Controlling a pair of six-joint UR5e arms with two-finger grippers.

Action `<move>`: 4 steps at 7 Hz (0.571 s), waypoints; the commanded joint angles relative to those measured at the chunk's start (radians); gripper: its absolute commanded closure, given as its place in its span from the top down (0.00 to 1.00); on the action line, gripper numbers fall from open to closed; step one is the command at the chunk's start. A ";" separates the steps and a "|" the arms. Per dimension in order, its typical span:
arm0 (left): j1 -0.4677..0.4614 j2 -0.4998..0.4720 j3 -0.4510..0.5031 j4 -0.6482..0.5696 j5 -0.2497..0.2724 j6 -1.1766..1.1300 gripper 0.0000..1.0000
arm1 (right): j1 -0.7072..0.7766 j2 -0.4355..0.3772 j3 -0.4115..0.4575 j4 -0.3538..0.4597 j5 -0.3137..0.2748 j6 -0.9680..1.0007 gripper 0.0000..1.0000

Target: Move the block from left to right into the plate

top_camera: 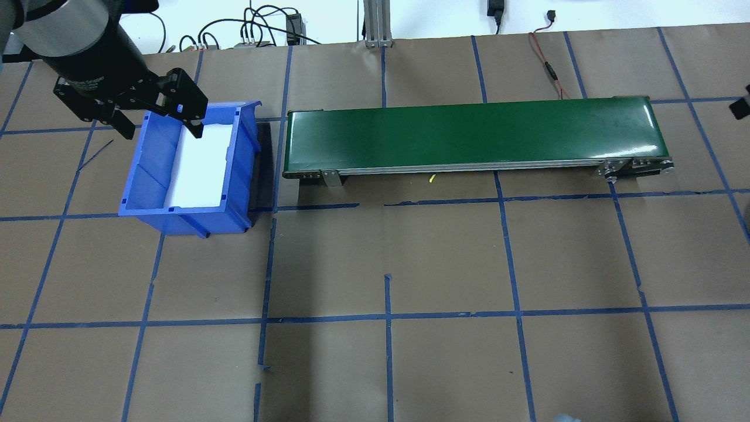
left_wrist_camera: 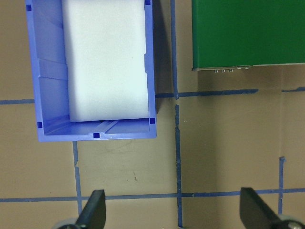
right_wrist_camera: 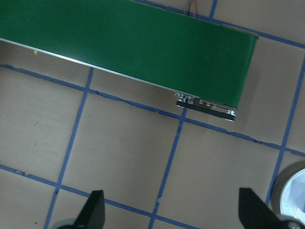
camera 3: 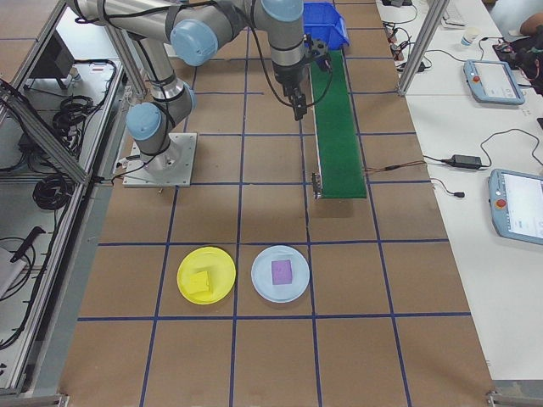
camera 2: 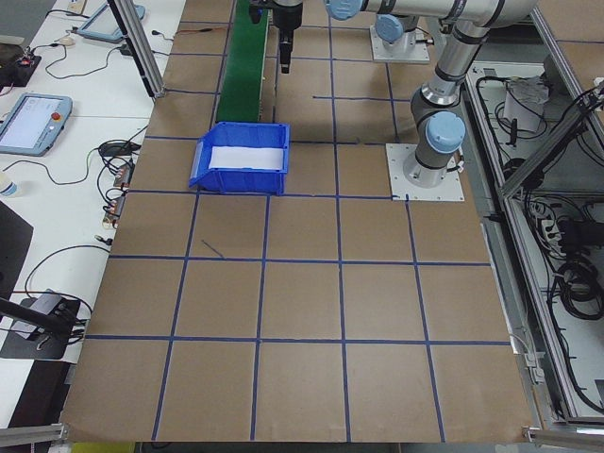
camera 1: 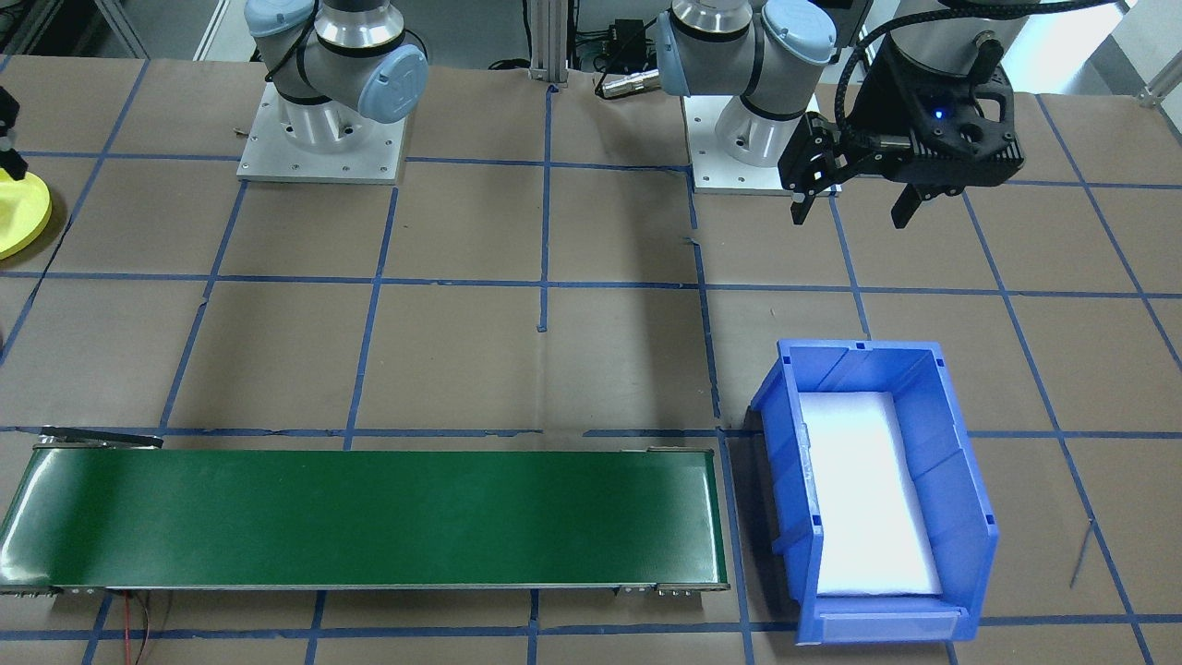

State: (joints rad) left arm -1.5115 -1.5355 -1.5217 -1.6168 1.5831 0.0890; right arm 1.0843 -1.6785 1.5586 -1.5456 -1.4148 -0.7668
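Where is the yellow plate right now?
In the exterior right view the yellow plate lies on the table's near end, beside the pale blue plate, with a yellow block on it.

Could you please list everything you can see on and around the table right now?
Bin: one, blue with white padding, beside the belt's end.
Belt: one, green, along the table's far side.
Yellow plate: one, at the table's right end.
Yellow block: one, on the yellow plate.
Pale blue plate: one, beside the yellow plate.
Purple block: one, on the pale blue plate.
Left tool: black, open, above the bin.
Right tool: black, open, near the belt's other end.
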 commanded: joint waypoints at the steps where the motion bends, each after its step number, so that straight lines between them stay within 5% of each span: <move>1: 0.001 0.000 0.000 0.000 0.000 0.000 1.00 | 0.251 -0.007 -0.002 -0.005 -0.019 0.328 1.00; 4: 0.001 0.000 0.000 0.000 0.000 0.000 1.00 | 0.541 0.013 0.003 -0.011 -0.078 0.832 1.00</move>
State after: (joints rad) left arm -1.5110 -1.5355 -1.5217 -1.6168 1.5820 0.0890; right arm 1.5125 -1.6727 1.5588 -1.5535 -1.4807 -0.1537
